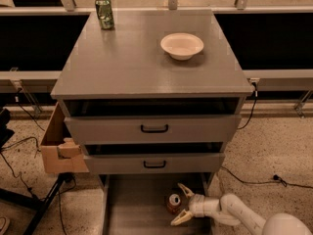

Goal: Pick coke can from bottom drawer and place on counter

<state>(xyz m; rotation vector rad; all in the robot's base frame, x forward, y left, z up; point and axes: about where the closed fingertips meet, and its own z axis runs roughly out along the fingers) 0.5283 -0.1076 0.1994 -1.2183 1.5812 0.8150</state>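
Observation:
The coke can (pixel 173 202) stands upright on the floor of the open bottom drawer (pixel 137 209), towards its right side, its silver top showing. My gripper (pixel 180 203) reaches in from the lower right at drawer level, open, its two pale fingers (pixel 185 189) spread to either side of the can's right flank. The can sits just at the mouth of the fingers. The counter (pixel 132 58) is the wide grey top of the cabinet above.
A green can (pixel 104 12) stands at the counter's back left and a white bowl (pixel 182 45) at its back right. The two upper drawers (pixel 154 129) are slightly ajar and overhang the bottom drawer. A cardboard box (pixel 58 148) stands at the cabinet's left.

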